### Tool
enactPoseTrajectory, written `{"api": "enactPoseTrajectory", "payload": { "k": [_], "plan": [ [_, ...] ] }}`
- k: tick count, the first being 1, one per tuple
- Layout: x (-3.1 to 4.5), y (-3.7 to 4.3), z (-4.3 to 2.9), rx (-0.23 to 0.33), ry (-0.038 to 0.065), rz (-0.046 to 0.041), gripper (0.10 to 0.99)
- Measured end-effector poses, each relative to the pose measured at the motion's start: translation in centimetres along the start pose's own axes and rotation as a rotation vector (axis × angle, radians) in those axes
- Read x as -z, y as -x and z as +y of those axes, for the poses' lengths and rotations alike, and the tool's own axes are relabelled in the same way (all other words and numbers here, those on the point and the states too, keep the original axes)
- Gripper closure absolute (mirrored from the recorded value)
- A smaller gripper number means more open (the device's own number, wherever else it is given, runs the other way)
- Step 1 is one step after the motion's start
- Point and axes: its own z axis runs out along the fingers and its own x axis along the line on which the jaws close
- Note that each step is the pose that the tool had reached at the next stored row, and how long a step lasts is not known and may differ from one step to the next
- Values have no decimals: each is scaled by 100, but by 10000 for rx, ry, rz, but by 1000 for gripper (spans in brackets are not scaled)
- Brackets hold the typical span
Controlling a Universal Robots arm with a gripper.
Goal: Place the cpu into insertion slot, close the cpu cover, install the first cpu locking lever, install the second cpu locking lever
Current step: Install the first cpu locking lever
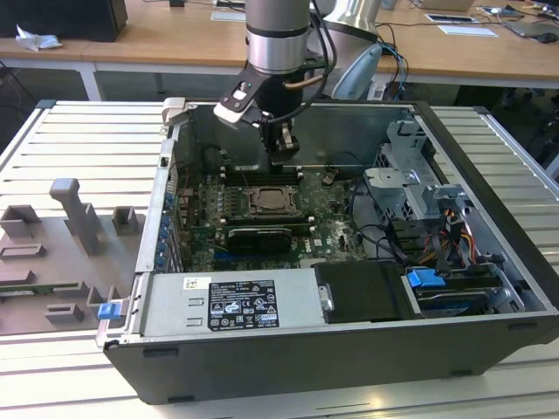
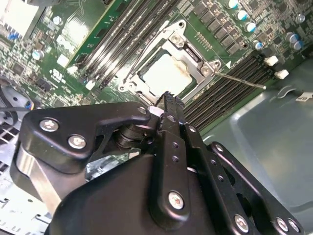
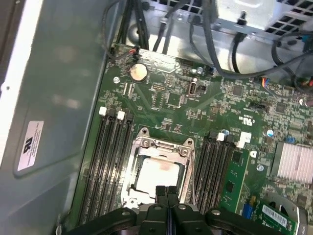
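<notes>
The cpu (image 3: 155,177) (image 2: 167,77) lies flat in the insertion slot (image 1: 274,202) on the green board. The cpu cover (image 3: 162,145) (image 2: 191,50), a silvery frame, lies down around the chip's pale face. A thin metal locking lever (image 2: 240,80) slants out from one corner of the socket, over the black memory slots. My gripper (image 3: 166,192) (image 2: 169,99) (image 1: 281,157) hangs just above the socket's edge. Its black fingers are pressed together and hold nothing. In both wrist views they cover the chip's near edge.
Black memory slots (image 3: 109,156) run along both sides of the socket. The open case's grey wall (image 3: 54,98) stands close by. A drive cage with cables (image 1: 419,196) fills the exterior view's right, and a power supply (image 1: 231,305) lies along the front.
</notes>
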Motion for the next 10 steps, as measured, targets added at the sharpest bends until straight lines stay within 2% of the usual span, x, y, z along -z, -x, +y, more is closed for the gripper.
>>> {"api": "enactPoseTrajectory", "payload": {
  "k": [5,8,10],
  "plan": [
    [-2,-1,-2,573,25,20,980],
    [-3,-1,-3,1686,74,63,980],
    [-3,-1,-3,2118,94,80,980]
  ]
}}
